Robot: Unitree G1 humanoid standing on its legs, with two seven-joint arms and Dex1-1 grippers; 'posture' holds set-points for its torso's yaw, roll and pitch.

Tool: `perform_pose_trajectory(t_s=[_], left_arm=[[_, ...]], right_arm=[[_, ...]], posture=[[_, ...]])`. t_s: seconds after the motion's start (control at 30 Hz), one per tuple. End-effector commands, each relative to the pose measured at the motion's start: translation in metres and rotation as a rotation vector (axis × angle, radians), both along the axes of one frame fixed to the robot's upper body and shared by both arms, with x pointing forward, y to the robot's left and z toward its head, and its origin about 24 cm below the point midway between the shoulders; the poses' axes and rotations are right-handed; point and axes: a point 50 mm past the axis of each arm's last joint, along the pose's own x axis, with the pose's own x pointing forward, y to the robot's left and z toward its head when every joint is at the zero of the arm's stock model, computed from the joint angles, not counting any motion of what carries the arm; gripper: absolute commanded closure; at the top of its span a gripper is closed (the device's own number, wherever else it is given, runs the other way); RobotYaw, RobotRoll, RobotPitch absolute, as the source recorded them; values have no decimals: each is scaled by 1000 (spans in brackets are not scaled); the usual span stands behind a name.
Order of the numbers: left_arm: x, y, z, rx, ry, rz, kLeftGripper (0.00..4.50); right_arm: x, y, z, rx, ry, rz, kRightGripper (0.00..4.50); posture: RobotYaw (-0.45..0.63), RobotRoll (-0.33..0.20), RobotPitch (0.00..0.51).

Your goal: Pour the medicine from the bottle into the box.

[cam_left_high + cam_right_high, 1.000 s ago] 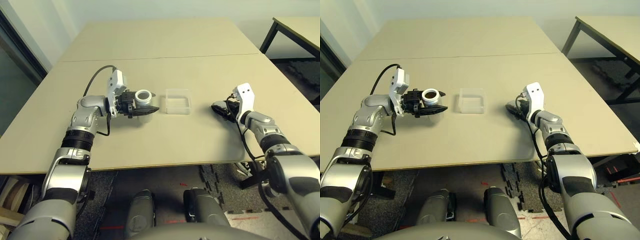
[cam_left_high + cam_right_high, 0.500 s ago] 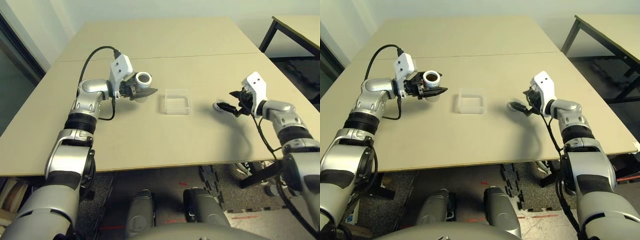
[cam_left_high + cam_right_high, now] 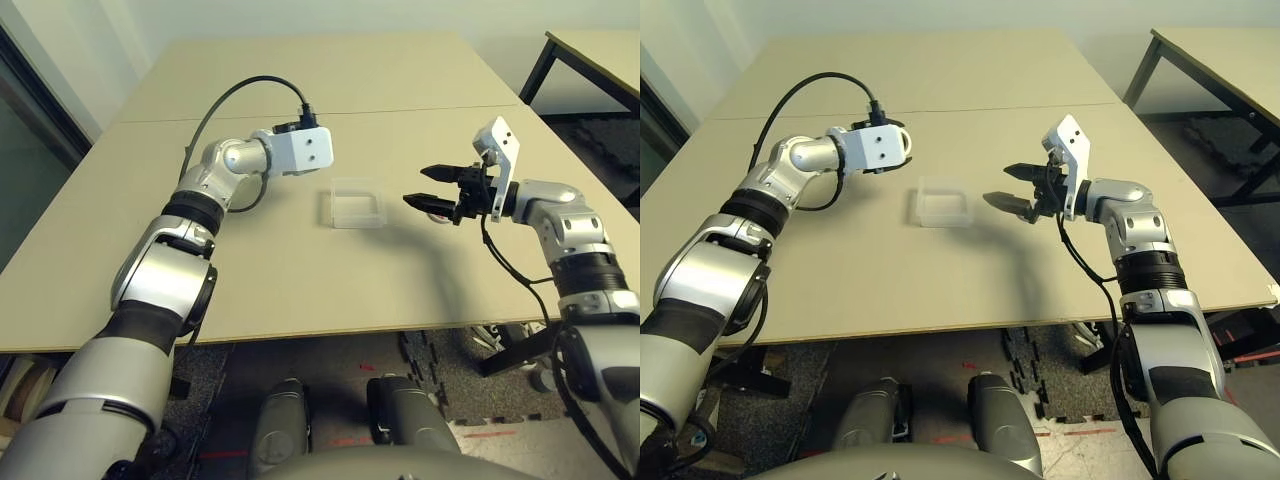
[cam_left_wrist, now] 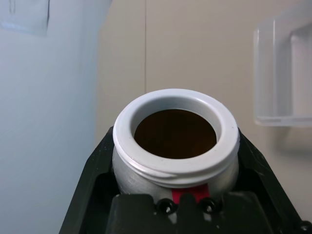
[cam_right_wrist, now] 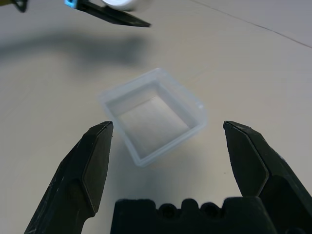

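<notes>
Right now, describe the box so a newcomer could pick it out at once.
On the tan table, look in the middle between the robot's two arms. The box sits there, beside the open right gripper and the left gripper that holds the bottle. It is a shallow, square tray of clear plastic, lying flat.

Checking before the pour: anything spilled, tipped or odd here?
Nothing stands out. The box sits flat on the table, with no spill around it. The left gripper holds the uncapped bottle; the right gripper is open beside the box.
</notes>
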Motion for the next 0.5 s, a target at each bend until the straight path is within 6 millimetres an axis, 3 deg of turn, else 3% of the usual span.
perform_pose_trajectory(t_s=[0.03, 0.23, 0.5], left_arm=[[1, -12, -1, 213, -114, -61, 1719], [3, -36, -5, 511, -313, -150, 1719], [1, -52, -24, 834, -349, -234, 1719]], right_arm=[[-6, 1, 3, 19, 3, 23, 0], [-9, -1, 2, 29, 14, 24, 0], [-11, -2, 0, 71, 13, -1, 0]], posture=[[-104, 0, 39], [-99, 0, 39], [-114, 0, 25]])
